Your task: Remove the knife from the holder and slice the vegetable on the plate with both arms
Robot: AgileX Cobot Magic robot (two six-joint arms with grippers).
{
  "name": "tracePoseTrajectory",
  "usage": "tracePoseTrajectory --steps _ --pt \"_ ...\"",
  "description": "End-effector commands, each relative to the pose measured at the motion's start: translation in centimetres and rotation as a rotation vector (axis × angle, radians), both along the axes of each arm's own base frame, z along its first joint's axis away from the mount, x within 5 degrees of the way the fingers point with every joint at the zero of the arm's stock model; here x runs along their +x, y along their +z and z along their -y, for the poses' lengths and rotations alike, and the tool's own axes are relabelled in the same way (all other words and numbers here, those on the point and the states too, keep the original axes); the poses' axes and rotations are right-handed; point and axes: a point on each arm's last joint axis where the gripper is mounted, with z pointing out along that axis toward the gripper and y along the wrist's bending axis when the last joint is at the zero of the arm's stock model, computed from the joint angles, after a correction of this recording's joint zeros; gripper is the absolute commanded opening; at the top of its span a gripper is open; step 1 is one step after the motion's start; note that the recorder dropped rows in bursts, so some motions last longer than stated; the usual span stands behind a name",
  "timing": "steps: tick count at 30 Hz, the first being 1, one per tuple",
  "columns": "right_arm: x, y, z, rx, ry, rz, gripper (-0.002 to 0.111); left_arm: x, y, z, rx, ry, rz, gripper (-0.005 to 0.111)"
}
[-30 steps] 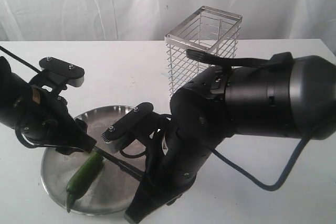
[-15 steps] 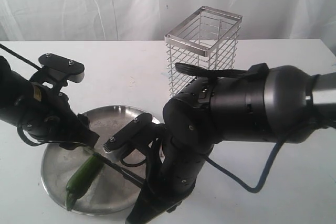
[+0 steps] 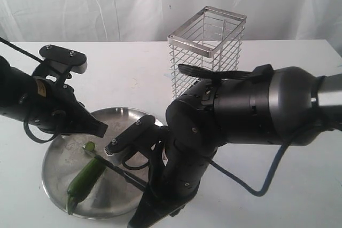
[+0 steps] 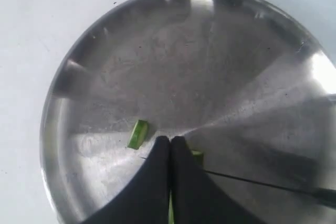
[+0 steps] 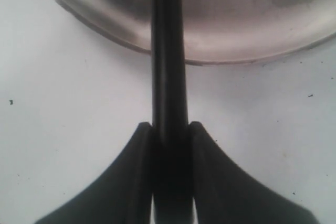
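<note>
The dark green chili pepper (image 3: 85,177) lies on the steel plate (image 3: 57,195), with a cut slice (image 3: 90,146) beside its upper end. My left gripper (image 3: 101,128) hangs just above the plate, shut and empty. In the left wrist view its tips (image 4: 169,140) sit between the slice (image 4: 137,134) and another green bit (image 4: 197,156). The black knife (image 3: 120,166) slants over the plate, its tip by the pepper. My right gripper (image 5: 169,127) is shut on the knife handle (image 5: 168,77). The right arm's bulk hides that gripper in the exterior view.
The empty wire holder (image 3: 206,52) stands behind the right arm on the white table. The big right arm body (image 3: 251,110) leans over the plate's right side. A cable (image 3: 267,185) loops over the table at the right. The plate rim (image 5: 236,59) lies just ahead of the right fingers.
My left gripper has lifted off the pepper and shifted up and right. A cut slice now lies exposed by the knife tip. The right arm swung lower early on, then held still.
</note>
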Motion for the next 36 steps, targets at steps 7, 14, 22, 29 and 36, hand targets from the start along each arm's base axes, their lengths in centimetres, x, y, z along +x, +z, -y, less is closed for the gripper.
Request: tracePoseTrajectory --steps 7,14,22,29,36 --pt "-0.1 0.0 0.0 0.001 0.006 -0.002 0.000 0.7 -2.3 -0.6 0.038 0.026 -0.093 0.000" --pt "-0.1 0.0 0.0 -0.002 0.022 0.004 0.000 1.0 -1.8 -2.1 -0.208 -0.120 -0.159 0.000" --pt "-0.1 0.0 0.0 -0.002 0.022 0.004 0.000 1.6 -1.9 -4.8 -0.440 -0.181 -0.192 0.000" --pt "-0.1 0.0 0.1 -0.005 0.022 0.001 0.000 2.5 -3.6 -4.4 -0.506 -0.192 -0.230 0.000" --pt "-0.1 0.0 0.0 -0.003 0.025 0.006 0.000 2.5 -3.8 -4.3 -0.516 -0.198 -0.233 0.000"
